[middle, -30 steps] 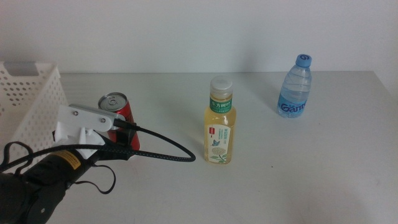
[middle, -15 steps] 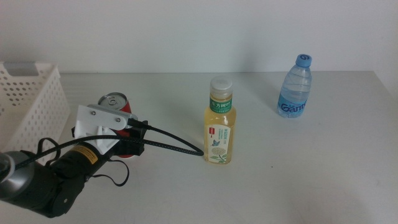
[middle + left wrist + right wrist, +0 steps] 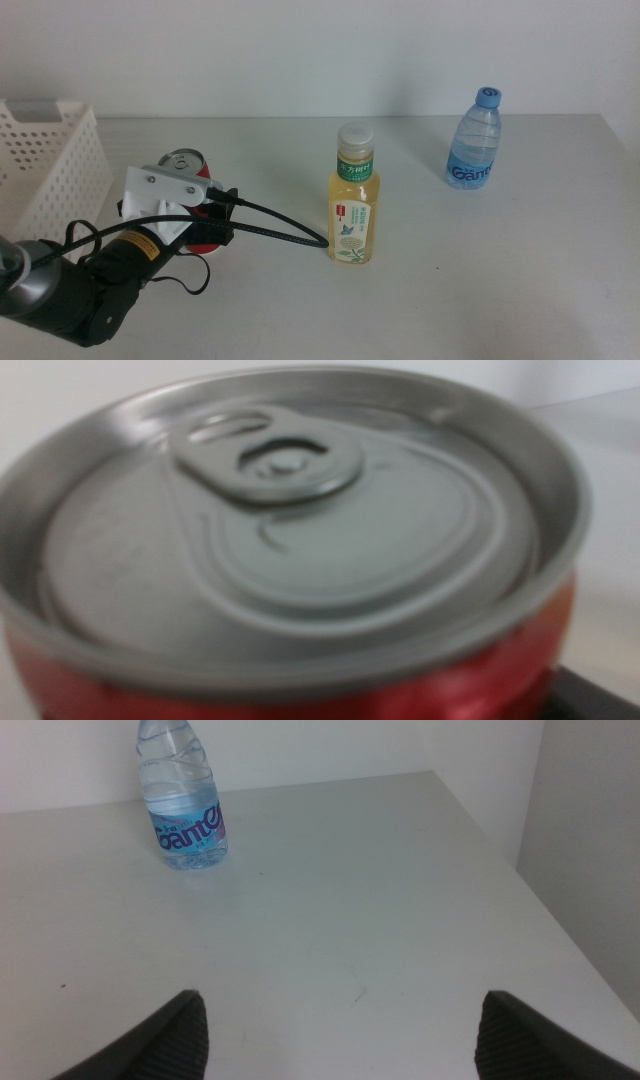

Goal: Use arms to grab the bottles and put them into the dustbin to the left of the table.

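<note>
White perforated dustbin (image 3: 45, 165) at the far left edge of the table (image 3: 480, 290), only part of it inside the middle view; just right of it and nearer, the left arm (image 3: 75, 285) reaching in from the near-left corner, white bracket and black cable on top, left gripper (image 3: 205, 215) up against the red can (image 3: 190, 195); can upright on the tabletop, silver lid and pull tab facing up, most of its red body hidden behind the bracket; from the left wrist view, can lid (image 3: 290, 520) filling nearly the whole picture, blurred, very close, a sliver of dark jaw at one corner only; cannot tell whether those jaws are apart or clamped on the can. Right of the can and well apart from it, near the middle of the table, the yellow tea bottle (image 3: 354, 200), upright, white cap, green label band, the black cable ending just beside its base. Farther right and toward the far edge, the clear water bottle (image 3: 474, 140) with blue cap and blue label, upright, alone. Right gripper (image 3: 340, 1030) shown only in the right wrist view, waiting over bare tabletop near the right end, jaws wide apart, nothing between them, water bottle (image 3: 185, 800) standing well beyond them.
</note>
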Motion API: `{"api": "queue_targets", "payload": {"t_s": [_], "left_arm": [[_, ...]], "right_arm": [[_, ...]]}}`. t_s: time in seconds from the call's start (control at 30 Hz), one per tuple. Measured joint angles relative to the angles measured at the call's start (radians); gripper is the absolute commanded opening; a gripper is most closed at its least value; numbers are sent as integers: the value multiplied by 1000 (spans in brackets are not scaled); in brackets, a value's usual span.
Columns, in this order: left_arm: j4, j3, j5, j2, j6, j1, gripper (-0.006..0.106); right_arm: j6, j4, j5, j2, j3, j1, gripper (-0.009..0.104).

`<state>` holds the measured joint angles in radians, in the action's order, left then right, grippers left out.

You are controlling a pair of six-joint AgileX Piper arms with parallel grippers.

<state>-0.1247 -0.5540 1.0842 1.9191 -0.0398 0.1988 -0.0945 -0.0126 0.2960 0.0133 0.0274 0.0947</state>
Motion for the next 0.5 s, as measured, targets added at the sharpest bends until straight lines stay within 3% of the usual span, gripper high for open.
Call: {"api": "queue_targets", "payload": {"t_s": [0.37,0.5], "left_arm": [[11,0,0,0,-16,0,16],[30,0,-2,0,-18,0,7]], "right_arm": [[0,0,0,0,0,0,93],[0,0,0,0,0,0,93]]}}
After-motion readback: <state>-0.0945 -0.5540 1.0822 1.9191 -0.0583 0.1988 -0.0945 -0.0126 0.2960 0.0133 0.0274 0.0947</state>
